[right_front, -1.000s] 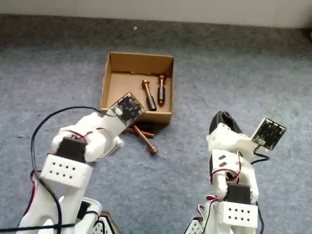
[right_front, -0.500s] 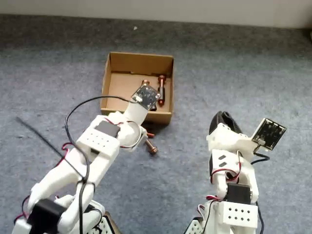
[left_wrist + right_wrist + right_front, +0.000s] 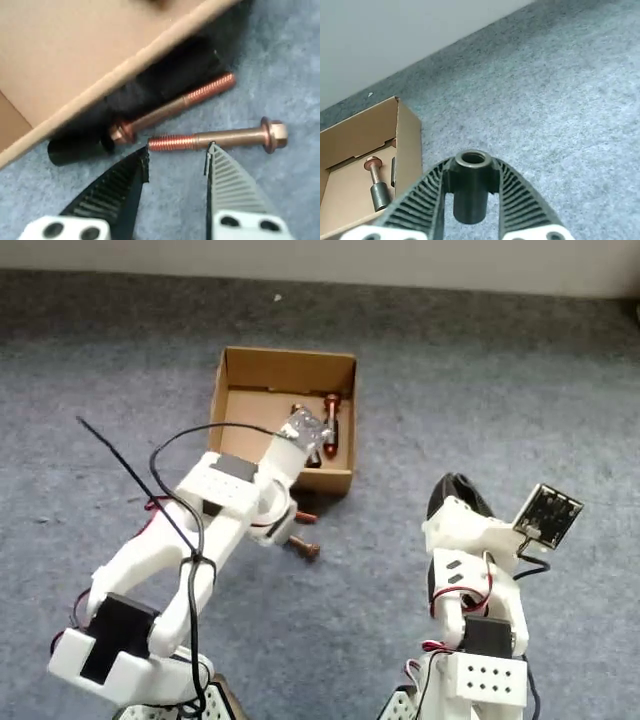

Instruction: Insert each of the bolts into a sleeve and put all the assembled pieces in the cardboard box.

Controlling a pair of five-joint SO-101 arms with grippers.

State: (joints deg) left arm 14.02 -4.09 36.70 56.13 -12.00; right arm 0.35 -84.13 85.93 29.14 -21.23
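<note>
Near bolt (image 3: 220, 138): flat on carpet (image 3: 280, 65), just beside cardboard box (image 3: 150, 57) outer wall. 2nd bolt (image 3: 170, 107) lies alongside, closer to wall.

Est. metal, stiff, light enough for the gripper. Round shank, so may roll or slip; threads give some bite. Best hold: mid-shank, across axis, threaded end left free for sleeve.

Left gripper (image 3: 177, 150) open, jaws either side of threaded end, no contact seen.

Right gripper (image 3: 471, 175) clamped on black sleeve (image 3: 470, 200), bore showing, well apart from box.

Two assembled pcs (image 3: 332, 430) in box.
</note>
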